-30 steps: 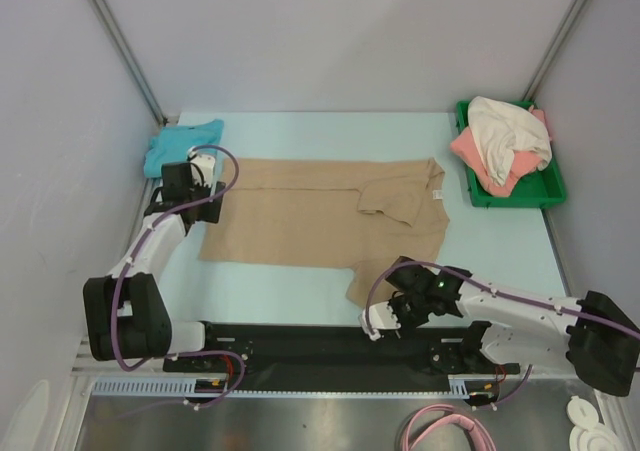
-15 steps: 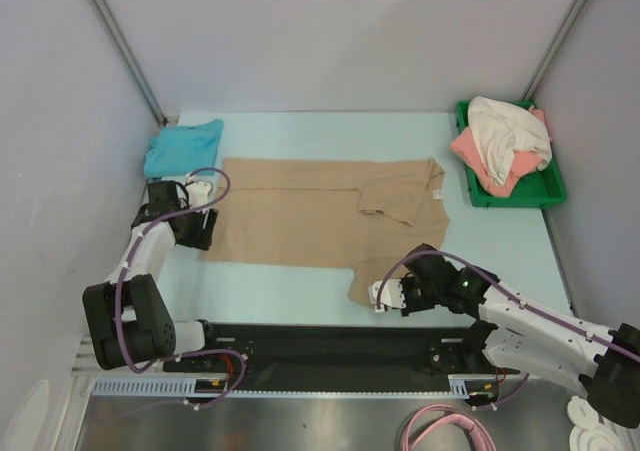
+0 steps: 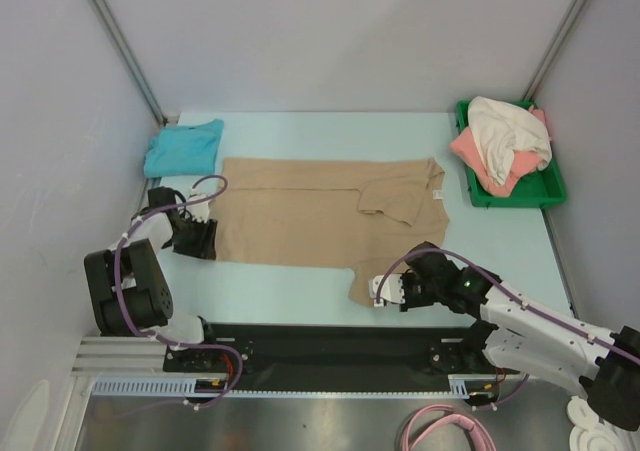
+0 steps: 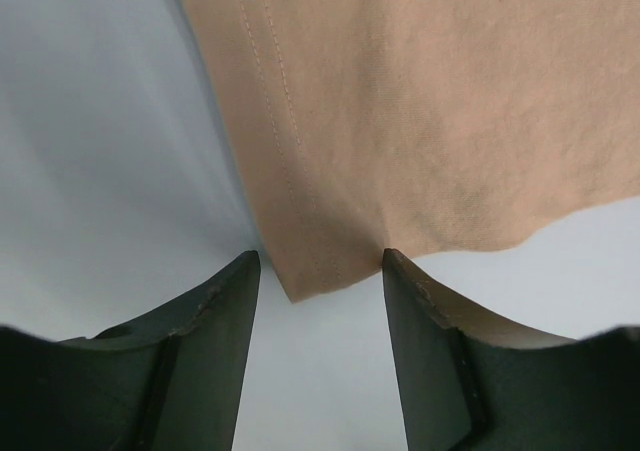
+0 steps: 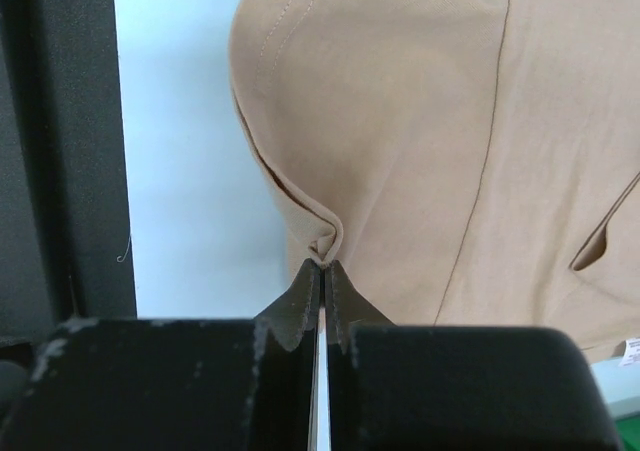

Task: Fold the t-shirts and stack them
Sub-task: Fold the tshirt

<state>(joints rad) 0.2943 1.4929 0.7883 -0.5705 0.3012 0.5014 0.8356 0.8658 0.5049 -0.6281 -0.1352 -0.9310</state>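
Observation:
The tan t-shirt lies spread flat across the middle of the table, one sleeve folded over its right part. My left gripper is open at the shirt's near left corner; in the left wrist view that corner sits between the two dark fingers. My right gripper is shut on a pinch of the near sleeve. The teal-blue shirt lies folded at the back left. The cream-white shirt and the coral-pink shirt lie heaped in the tray.
A green plastic tray stands at the back right. A black rail runs along the table's near edge, also seen in the right wrist view. Grey walls close in on left, back and right.
My left gripper has moved from midway along the shirt's left edge down to its near left corner. My right gripper has shifted slightly farther back, still shut on the near sleeve.

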